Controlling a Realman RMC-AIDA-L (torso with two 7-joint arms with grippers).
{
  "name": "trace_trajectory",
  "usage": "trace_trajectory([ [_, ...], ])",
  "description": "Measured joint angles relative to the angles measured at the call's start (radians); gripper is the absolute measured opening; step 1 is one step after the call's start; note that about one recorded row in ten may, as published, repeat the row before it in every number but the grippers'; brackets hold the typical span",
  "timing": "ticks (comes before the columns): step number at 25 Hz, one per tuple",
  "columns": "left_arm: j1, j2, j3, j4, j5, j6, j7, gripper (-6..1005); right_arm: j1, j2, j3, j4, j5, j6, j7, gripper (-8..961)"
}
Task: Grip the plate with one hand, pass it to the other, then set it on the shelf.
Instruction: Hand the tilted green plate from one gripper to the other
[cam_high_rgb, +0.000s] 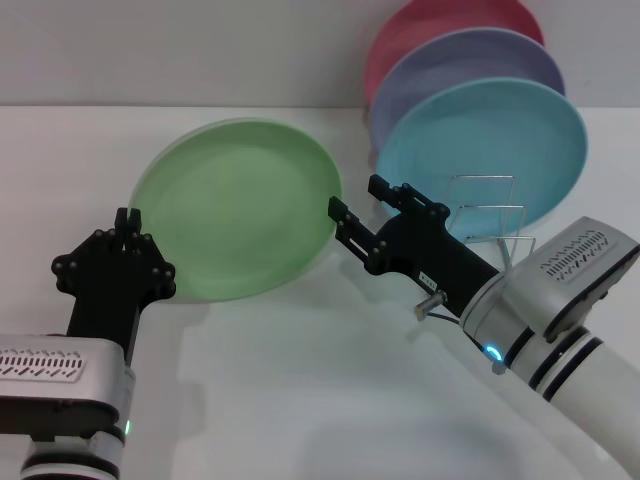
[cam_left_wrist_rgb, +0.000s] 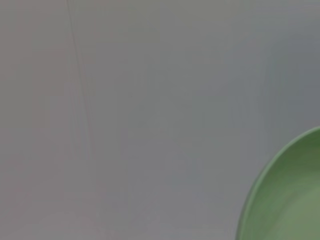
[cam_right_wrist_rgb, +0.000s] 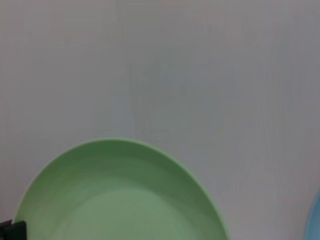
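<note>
The light green plate (cam_high_rgb: 240, 208) hangs tilted above the white table, left of centre in the head view. My left gripper (cam_high_rgb: 129, 222) is shut on its left rim. My right gripper (cam_high_rgb: 352, 205) is open, its fingertips right at the plate's right rim. The plate's rim also shows in the left wrist view (cam_left_wrist_rgb: 285, 195), and its face shows in the right wrist view (cam_right_wrist_rgb: 120, 195). The shelf (cam_high_rgb: 490, 212), a thin silver wire rack, stands behind my right gripper, its front loops bare.
A turquoise plate (cam_high_rgb: 500, 140), a lavender plate (cam_high_rgb: 470, 65) and a pink plate (cam_high_rgb: 430, 25) stand upright in the rack at the back right, against the wall. The white table (cam_high_rgb: 300, 400) spreads below.
</note>
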Motion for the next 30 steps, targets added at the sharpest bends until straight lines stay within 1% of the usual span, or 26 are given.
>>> trace_trajectory([
  [3,0.001,0.000,0.004,0.013,-0.016,0.004,0.021,28,0.002,-0.001,0.000,0.000,0.000,0.004,0.000,600],
  [4,0.005,0.000,0.008,0.037,-0.037,0.006,0.060,28,0.003,-0.001,0.000,0.000,0.000,0.005,0.000,600],
  [6,0.006,0.000,0.014,0.046,-0.047,0.010,0.081,28,0.004,-0.001,0.000,0.001,0.000,0.008,-0.001,600],
  [11,0.010,0.000,0.052,0.076,-0.070,0.055,0.158,28,0.012,-0.001,0.000,0.001,0.000,0.023,-0.002,599],
  [15,0.018,0.000,0.055,0.114,-0.092,0.061,0.236,28,0.019,-0.001,0.000,0.003,0.000,0.037,-0.002,599],
  [26,0.019,0.000,0.057,0.147,-0.143,0.074,0.307,28,0.047,-0.004,0.000,0.000,-0.006,0.078,-0.003,599],
  [30,0.014,0.000,0.057,0.165,-0.179,0.088,0.360,28,0.058,-0.004,0.002,-0.004,-0.011,0.092,-0.003,599],
])
